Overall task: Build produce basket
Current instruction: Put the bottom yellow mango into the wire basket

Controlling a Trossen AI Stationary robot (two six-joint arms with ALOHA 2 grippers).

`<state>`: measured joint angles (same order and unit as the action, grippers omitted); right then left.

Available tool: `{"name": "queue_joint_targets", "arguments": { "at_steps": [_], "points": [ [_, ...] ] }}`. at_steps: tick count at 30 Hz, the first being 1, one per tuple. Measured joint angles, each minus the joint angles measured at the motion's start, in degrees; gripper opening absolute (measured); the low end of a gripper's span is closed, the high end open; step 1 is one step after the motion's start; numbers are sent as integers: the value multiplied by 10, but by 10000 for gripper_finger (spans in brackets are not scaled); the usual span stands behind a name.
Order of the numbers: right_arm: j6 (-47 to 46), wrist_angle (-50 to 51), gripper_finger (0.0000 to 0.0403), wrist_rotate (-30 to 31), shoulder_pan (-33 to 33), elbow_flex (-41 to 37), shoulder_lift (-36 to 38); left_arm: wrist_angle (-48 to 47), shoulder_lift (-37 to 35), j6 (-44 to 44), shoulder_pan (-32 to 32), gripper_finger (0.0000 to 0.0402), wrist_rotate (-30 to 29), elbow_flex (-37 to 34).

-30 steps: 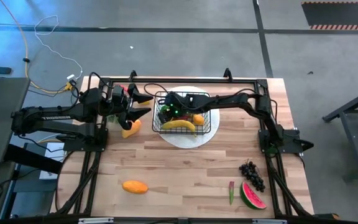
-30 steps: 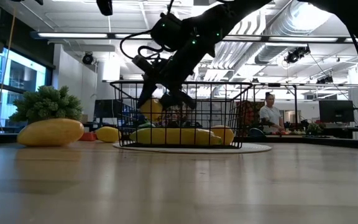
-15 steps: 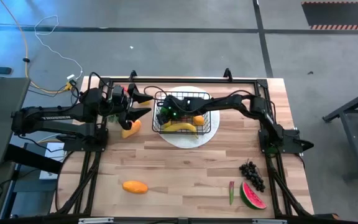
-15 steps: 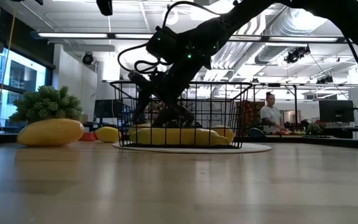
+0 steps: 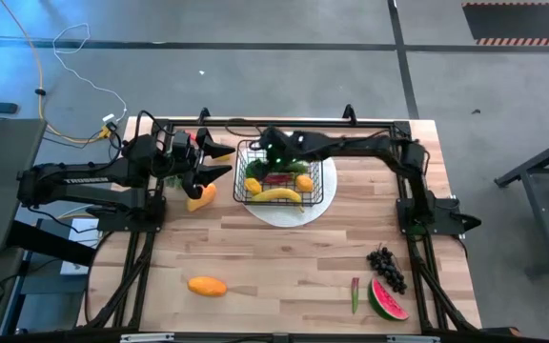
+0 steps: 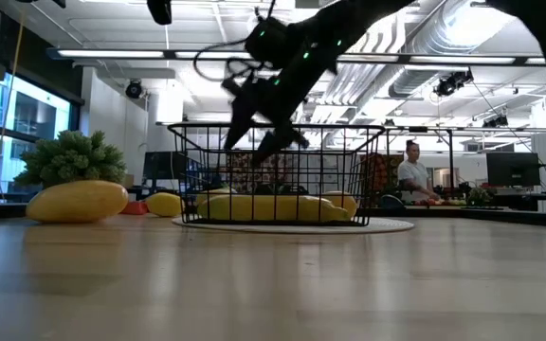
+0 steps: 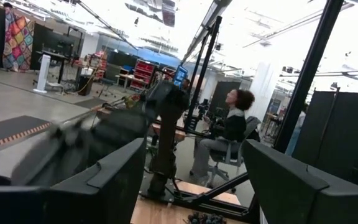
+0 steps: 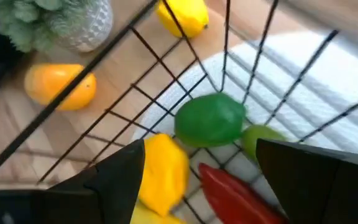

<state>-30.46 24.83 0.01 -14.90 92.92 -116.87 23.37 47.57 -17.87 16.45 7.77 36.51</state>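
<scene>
Rising inside the basket (image 5: 285,177), right gripper (image 6: 265,144) still has its tips below the rim, fingers spread (empty); red piece (image 8: 229,193) lies below.

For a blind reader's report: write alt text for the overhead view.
The right gripper hangs open over the back edge of the black wire basket, which sits on a white plate and holds a banana and other produce. The left gripper waits beside the basket; a mango, grapes and watermelon slice lie nearer the front.
</scene>
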Motion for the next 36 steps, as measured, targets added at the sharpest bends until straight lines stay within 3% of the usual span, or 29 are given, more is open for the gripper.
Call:
{"name": "queue_joint_targets", "arguments": {
  "at_steps": [3,9,12,18,22,28,36],
  "points": [
    [60,73,289,-4,-1,0,49,0,0,0,0,259,0,0],
    [170,172,289,66,36,-8,153,0,0,0,0,259,-2,0],
    [164,106,289,68,46,-92,227,0,0,0,0,259,-7,0],
    [53,-186,288,54,68,-369,408,-1,0,0,0,259,-9,0],
    [-17,-322,288,61,73,-473,508,-10,0,0,0,259,-12,0],
    [-35,-401,288,88,74,-541,606,-30,0,-9,0,259,-14,0],
    [-43,-428,288,115,69,-543,630,-30,0,-5,0,259,-14,0]
  ]
}}
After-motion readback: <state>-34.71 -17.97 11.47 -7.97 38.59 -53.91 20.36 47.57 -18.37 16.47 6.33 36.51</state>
